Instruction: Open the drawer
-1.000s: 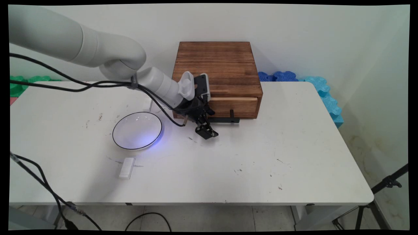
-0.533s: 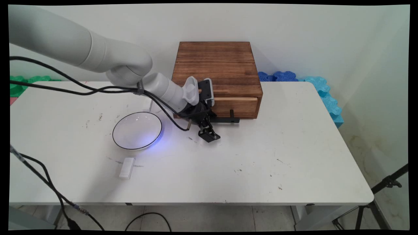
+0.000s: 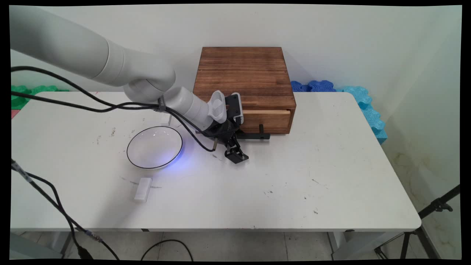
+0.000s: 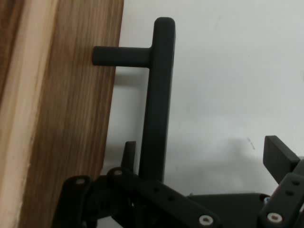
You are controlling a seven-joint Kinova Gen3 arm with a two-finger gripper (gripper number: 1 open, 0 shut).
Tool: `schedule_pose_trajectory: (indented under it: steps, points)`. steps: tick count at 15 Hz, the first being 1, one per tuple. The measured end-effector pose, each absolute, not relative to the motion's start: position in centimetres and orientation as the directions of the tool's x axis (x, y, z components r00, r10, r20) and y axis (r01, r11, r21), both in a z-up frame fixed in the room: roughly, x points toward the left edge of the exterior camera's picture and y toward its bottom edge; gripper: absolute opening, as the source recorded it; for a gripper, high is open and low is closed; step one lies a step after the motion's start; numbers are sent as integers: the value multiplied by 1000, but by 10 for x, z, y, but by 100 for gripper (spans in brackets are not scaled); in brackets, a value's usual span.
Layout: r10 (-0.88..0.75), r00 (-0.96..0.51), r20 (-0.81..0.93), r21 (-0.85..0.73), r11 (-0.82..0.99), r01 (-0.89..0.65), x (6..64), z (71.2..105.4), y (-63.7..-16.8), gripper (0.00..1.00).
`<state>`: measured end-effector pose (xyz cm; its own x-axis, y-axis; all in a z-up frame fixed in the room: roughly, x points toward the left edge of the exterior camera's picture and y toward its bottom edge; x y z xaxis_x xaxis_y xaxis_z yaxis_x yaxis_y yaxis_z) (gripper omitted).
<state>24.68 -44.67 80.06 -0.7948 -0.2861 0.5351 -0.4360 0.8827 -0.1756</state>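
A brown wooden box [image 3: 243, 73] stands at the back of the white table [image 3: 331, 165]. Its drawer front [image 3: 270, 119] carries a black bar handle [image 3: 254, 135]. My black gripper [image 3: 236, 151] hangs low at the handle's left end, just above the table. In the hand view the handle bar [image 4: 158, 99] runs upright beside the drawer front [image 4: 71, 118]. My gripper [image 4: 204, 152] is open and straddles the bar. One finger [image 4: 129, 151] sits between the bar and the wood, and the other finger [image 4: 279, 156] stands well off to the right. Nothing is gripped.
A white bowl with a dark rim [image 3: 154, 147] sits left of the gripper. A small white block [image 3: 143, 189] lies in front of the bowl. Blue foam pieces [image 3: 362, 97] lie at the table's back right, green ones [image 3: 25, 92] at the far left. Black cables [image 3: 92, 103] hang from the arm.
The gripper has shifted a little to the right and lower, closer to the table, beside the handle's left end. The box, bowl and block have not moved.
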Motion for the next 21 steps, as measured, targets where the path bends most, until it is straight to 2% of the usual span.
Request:
schedule_pose_trajectory:
  steps: [21]
  points:
    - [-312,-782,540,-119,891,-438,230,804,-390,100]
